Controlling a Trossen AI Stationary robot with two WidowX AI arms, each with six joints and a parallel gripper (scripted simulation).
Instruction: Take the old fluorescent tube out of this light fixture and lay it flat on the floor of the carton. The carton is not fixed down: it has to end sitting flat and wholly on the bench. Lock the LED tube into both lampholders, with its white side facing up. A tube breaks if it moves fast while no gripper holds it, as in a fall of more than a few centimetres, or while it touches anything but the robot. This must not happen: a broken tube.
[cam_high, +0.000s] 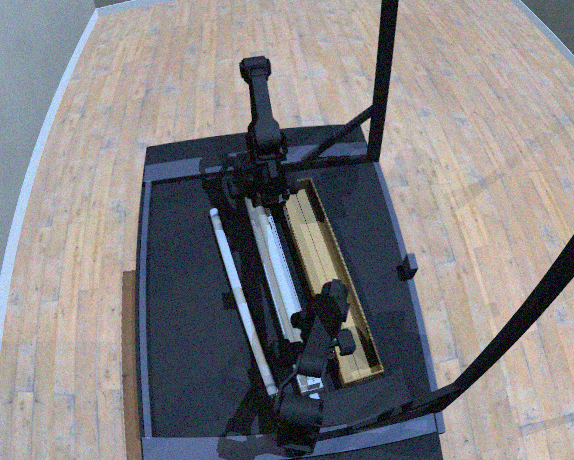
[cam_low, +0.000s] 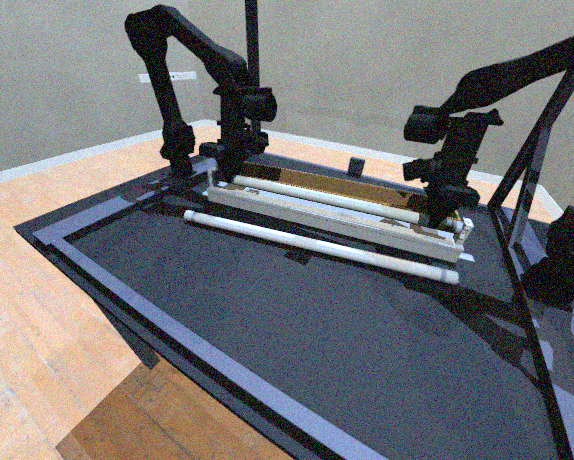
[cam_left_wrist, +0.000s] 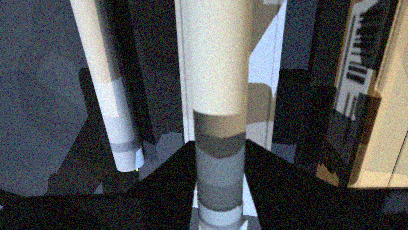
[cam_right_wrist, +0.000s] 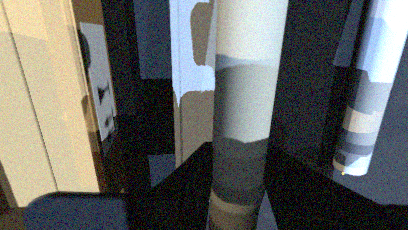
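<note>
The old fluorescent tube (cam_high: 278, 285) (cam_low: 325, 198) (cam_left_wrist: 220, 75) (cam_right_wrist: 247, 95) lies along the light fixture (cam_low: 325, 219) (cam_right_wrist: 192, 115), near its lampholders. Whether its ends sit in them is hidden. My left gripper (cam_low: 432, 222) (cam_left_wrist: 218, 147) is shut on it near one end; my right gripper (cam_low: 230, 176) (cam_right_wrist: 236, 150) is shut on it near the other. The fingers of both meet its sides. The LED tube (cam_high: 240, 295) (cam_low: 320, 245) (cam_left_wrist: 115, 107) (cam_right_wrist: 372, 95) lies loose on the bench beside the fixture, whitish on the visible side. The open carton (cam_high: 315, 245) (cam_low: 340, 186) (cam_right_wrist: 50, 100) lies on the fixture's other side.
The carton runs alongside the fixture, close to both grippers. A lampholder (cam_low: 467, 230) stands up at the fixture's end by my left gripper. Dark frame posts (cam_high: 384, 80) (cam_low: 252, 40) rise at the bench's ends. A small dark block (cam_high: 407, 266) (cam_low: 356, 167) stands beyond the carton.
</note>
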